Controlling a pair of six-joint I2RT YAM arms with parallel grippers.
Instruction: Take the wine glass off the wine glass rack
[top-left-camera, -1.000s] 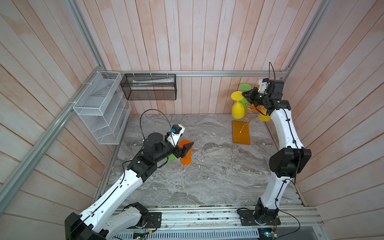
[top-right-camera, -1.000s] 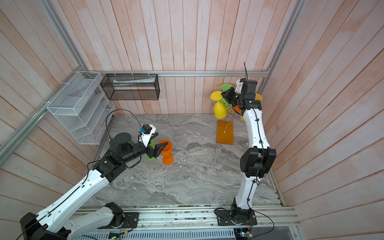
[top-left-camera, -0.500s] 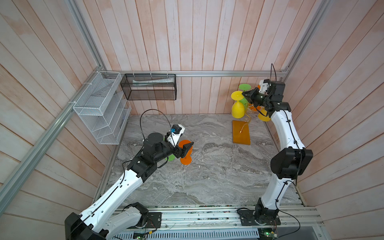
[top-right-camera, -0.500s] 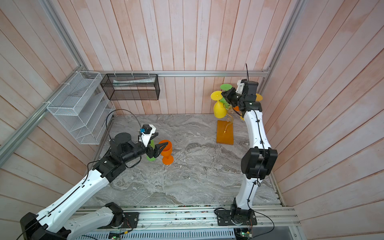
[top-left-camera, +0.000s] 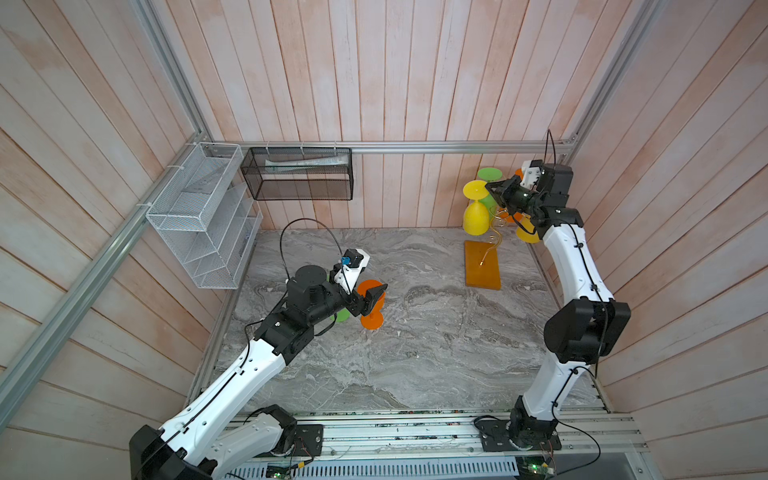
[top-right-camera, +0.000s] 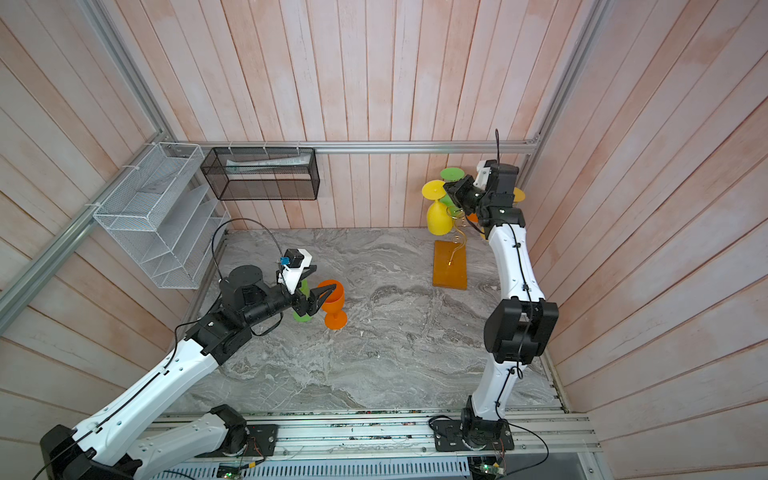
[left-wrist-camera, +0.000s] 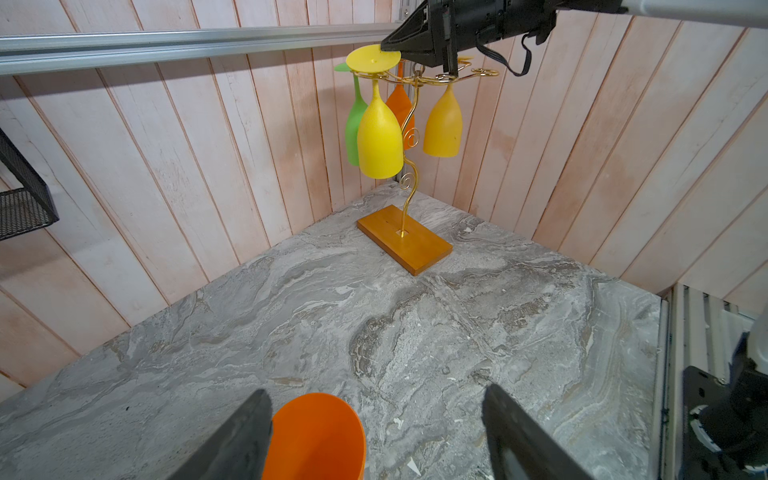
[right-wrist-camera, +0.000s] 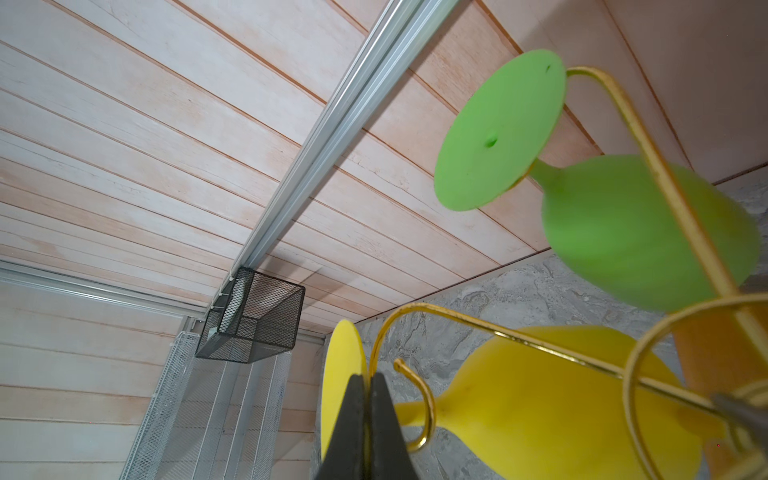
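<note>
The wine glass rack (top-left-camera: 482, 266) (top-right-camera: 449, 266) (left-wrist-camera: 405, 241), gold wire on an orange-brown wooden base, stands in the back right corner. A yellow wine glass (top-left-camera: 475, 219) (top-right-camera: 438, 220) (left-wrist-camera: 379, 141) (right-wrist-camera: 561, 395) hangs upside down from one arm. My right gripper (top-left-camera: 492, 189) (top-right-camera: 448, 190) (right-wrist-camera: 365, 378) is at the top of the rack, shut on the edge of that glass's round foot. My left gripper (top-left-camera: 368, 284) (top-right-camera: 320, 282) (left-wrist-camera: 378, 392) is open high over the table. An orange glass (top-left-camera: 371, 307) (top-right-camera: 334, 295) (left-wrist-camera: 316, 436) stands upright beside one of its fingers.
A green glass (left-wrist-camera: 353, 129) (right-wrist-camera: 623, 228), an orange one (left-wrist-camera: 399, 108) and an amber one (left-wrist-camera: 444, 124) also hang on the rack. Another green glass (top-right-camera: 301, 316) stands behind the left gripper. A white mesh shelf (top-left-camera: 199, 216) and a black mesh basket (top-left-camera: 297, 174) hang on the walls.
The right arm has shifted very slightly at the rack, its gripper closing a little further. The left arm has not moved.
</note>
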